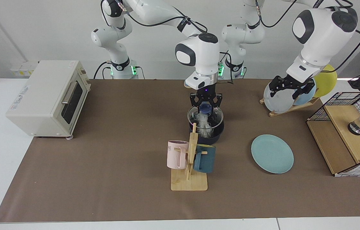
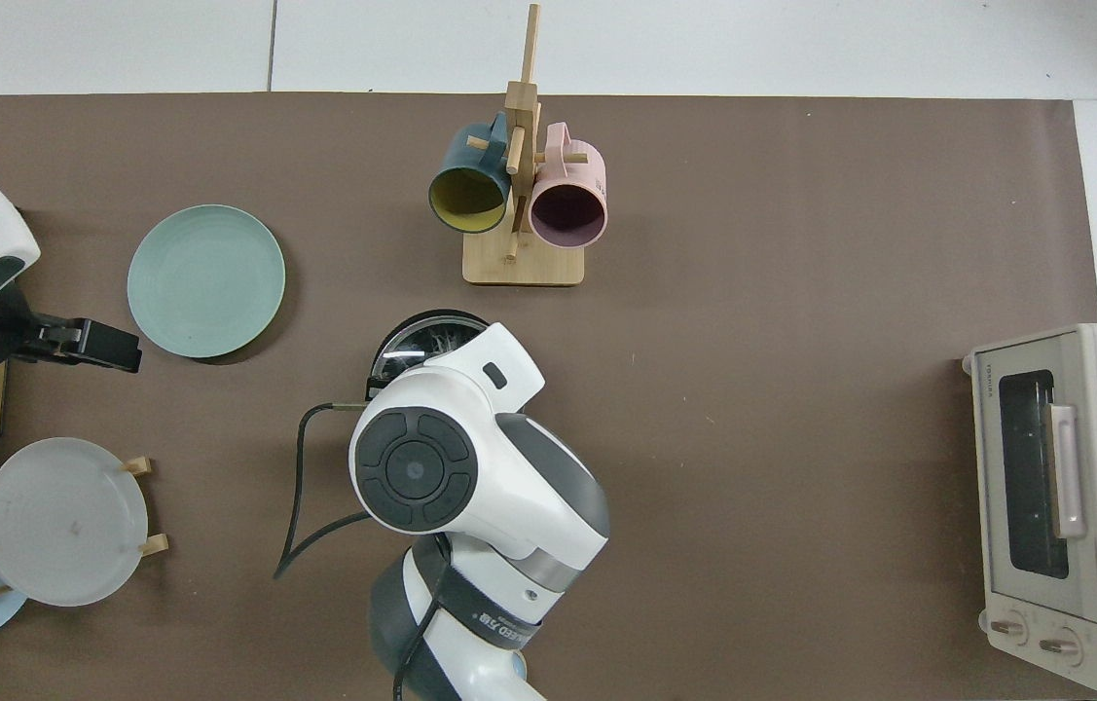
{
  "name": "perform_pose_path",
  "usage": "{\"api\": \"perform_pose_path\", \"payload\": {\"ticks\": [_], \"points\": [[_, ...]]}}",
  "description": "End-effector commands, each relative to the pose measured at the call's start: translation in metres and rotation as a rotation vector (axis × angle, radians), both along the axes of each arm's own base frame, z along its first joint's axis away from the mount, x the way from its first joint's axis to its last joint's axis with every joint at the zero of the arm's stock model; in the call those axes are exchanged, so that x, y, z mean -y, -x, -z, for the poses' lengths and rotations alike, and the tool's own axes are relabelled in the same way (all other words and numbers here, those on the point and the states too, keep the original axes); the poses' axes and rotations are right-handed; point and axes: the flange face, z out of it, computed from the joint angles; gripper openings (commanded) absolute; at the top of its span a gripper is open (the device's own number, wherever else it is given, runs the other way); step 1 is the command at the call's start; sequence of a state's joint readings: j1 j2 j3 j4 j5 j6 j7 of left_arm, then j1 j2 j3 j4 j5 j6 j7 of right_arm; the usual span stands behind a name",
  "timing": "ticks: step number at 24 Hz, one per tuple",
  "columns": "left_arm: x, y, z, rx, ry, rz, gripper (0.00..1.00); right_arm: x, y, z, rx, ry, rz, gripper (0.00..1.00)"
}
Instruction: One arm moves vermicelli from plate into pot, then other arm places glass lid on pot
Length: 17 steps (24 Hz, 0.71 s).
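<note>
On my feed the right gripper point(image 1: 205, 103) of the white jointed right arm point(image 1: 199, 54) is clamped on the blue knob of the round clear glass lid point(image 1: 205, 114), which is still being lowered just above the small dark navy pot point(image 1: 206, 134) behind the wooden mug rack point(image 1: 190, 179) – the tuft of thin white vermicelli point(image 1: 203, 124) shows through the glass. The round flat teal-green plate point(image 1: 272, 154) lies bare on the brown table mat point(image 1: 109, 179) well to the side, and the left gripper point(image 1: 290, 89) waits in the air before the grey plate in the wooden plate stand point(image 1: 279, 111) – I see its fingers parted, holding nothing
</note>
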<state>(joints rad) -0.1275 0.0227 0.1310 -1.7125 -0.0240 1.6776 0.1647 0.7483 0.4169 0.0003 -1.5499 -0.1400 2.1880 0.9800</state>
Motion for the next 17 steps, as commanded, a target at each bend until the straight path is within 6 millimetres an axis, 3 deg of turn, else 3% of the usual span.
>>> {"api": "perform_pose_path", "payload": {"ticks": [1,6,8,11,17], "points": [[0.003,-0.005,0.049,0.02,-0.003,0.017,1.0,0.014,-0.018,0.001,0.049,-0.005,-0.09,0.0],[0.019,-0.003,0.059,0.033,-0.002,0.022,1.0,0.018,-0.028,0.001,0.074,-0.02,-0.109,0.0],[0.019,-0.006,0.069,0.019,-0.005,0.019,1.0,0.008,-0.025,0.018,0.06,-0.021,-0.113,0.0],[0.02,-0.011,0.092,-0.002,-0.009,0.022,1.0,0.006,-0.024,0.022,0.048,-0.025,-0.106,0.0],[0.009,-0.013,0.088,0.002,-0.009,0.025,1.0,0.004,-0.02,0.02,-0.002,-0.019,-0.089,0.0]]}}
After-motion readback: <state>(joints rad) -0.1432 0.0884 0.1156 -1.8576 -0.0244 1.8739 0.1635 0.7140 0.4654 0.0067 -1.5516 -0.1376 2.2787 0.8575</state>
